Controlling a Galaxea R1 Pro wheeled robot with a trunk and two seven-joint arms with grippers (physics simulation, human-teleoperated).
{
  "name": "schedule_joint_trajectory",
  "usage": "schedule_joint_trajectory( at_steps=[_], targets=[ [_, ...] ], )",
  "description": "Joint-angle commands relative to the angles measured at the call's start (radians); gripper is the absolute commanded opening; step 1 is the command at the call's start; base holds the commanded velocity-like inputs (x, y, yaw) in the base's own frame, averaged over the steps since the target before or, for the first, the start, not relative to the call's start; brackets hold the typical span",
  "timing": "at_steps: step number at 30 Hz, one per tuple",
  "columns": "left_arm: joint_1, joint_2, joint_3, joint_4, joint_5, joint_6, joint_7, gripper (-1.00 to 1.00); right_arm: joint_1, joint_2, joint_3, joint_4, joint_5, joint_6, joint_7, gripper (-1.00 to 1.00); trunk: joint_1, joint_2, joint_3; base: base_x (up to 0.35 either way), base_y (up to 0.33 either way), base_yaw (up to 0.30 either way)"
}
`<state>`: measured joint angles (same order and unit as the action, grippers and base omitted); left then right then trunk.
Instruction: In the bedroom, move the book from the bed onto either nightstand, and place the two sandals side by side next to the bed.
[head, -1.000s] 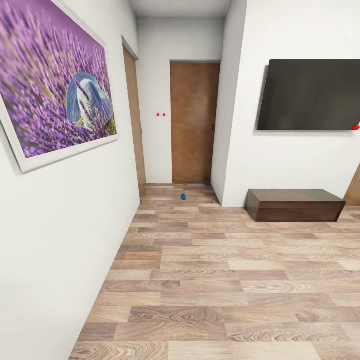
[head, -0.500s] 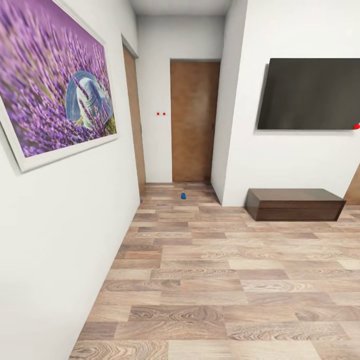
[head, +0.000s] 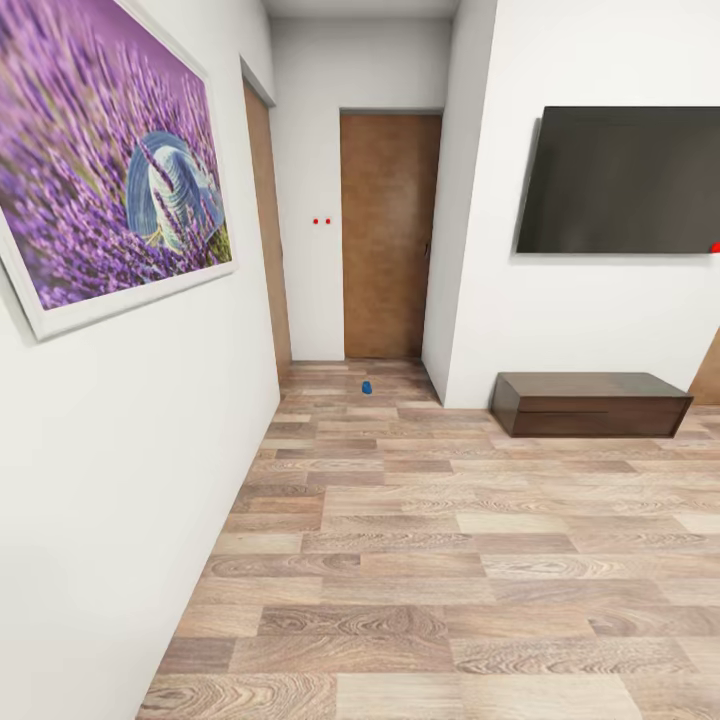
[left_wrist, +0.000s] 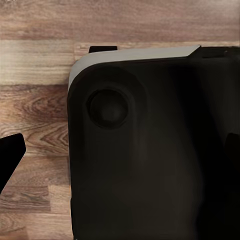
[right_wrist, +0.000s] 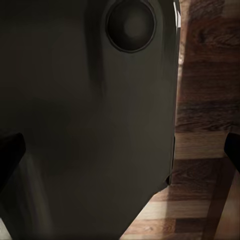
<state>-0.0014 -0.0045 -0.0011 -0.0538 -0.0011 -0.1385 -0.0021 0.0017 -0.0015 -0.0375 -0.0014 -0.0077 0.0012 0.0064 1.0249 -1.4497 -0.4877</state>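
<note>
I am in a white-walled passage with a wood-plank floor. A small bright blue sandal (head: 367, 386) lies on the floor far ahead, just before the brown door (head: 388, 235); it is tiny at this distance. The bed, the book and the nightstand are out of view. In the left wrist view, my left gripper (left_wrist: 120, 152) hangs open over my own dark base (left_wrist: 150, 150), its fingertips (left_wrist: 10, 155) far apart. In the right wrist view, my right gripper (right_wrist: 120, 150) is also open, with nothing between its fingertips (right_wrist: 233, 150).
A large lavender picture (head: 110, 170) hangs on the left wall close beside me. A dark screen (head: 620, 180) is mounted on the right wall above a low dark brown cabinet (head: 588, 403). A wall corner (head: 455, 250) juts out right of the door.
The whole picture has shifted slightly and the far things look a little nearer, so the camera has moved forward. Nothing in the room has moved.
</note>
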Motion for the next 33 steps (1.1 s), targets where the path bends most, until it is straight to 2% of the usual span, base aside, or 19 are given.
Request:
schedule_joint_trajectory(
  at_steps=[1, 10, 20, 26, 28, 33],
  targets=[
    [0.000, 0.000, 0.000, 0.000, -0.001, -0.003, -0.001, 1.00, 0.000, 0.000, -0.003, 0.000, 0.000, -0.001, 0.002, 1.00, 0.000, 0.000, -0.001, 0.179, 0.000, 0.000],
    [0.000, 0.001, 0.001, -0.056, -0.002, -0.002, 0.000, 1.00, 0.000, 0.000, -0.003, -0.002, 0.000, -0.003, 0.004, 1.00, 0.000, 0.000, -0.001, 0.290, 0.000, 0.000],
    [0.000, 0.002, 0.003, -0.079, 0.001, -0.003, 0.001, 1.00, 0.000, 0.000, -0.003, -0.005, 0.000, -0.002, 0.003, 1.00, 0.000, 0.000, -0.001, 0.313, 0.000, 0.000],
    [-0.001, 0.004, 0.003, -0.159, 0.001, 0.000, 0.002, 1.00, 0.000, -0.001, -0.002, -0.018, 0.001, -0.003, 0.003, 1.00, 0.000, 0.000, -0.001, 0.298, 0.000, 0.000],
    [-0.001, 0.004, 0.003, -0.198, 0.000, 0.002, 0.003, 1.00, 0.000, -0.001, -0.002, -0.040, 0.002, -0.002, 0.002, 1.00, 0.000, 0.000, -0.001, 0.310, 0.000, 0.000],
    [-0.002, 0.002, 0.003, -0.323, 0.001, 0.006, 0.006, 1.00, -0.002, -0.002, -0.002, -0.202, 0.001, 0.010, -0.003, 1.00, 0.000, 0.000, -0.001, 0.312, 0.000, 0.000]
  ],
)
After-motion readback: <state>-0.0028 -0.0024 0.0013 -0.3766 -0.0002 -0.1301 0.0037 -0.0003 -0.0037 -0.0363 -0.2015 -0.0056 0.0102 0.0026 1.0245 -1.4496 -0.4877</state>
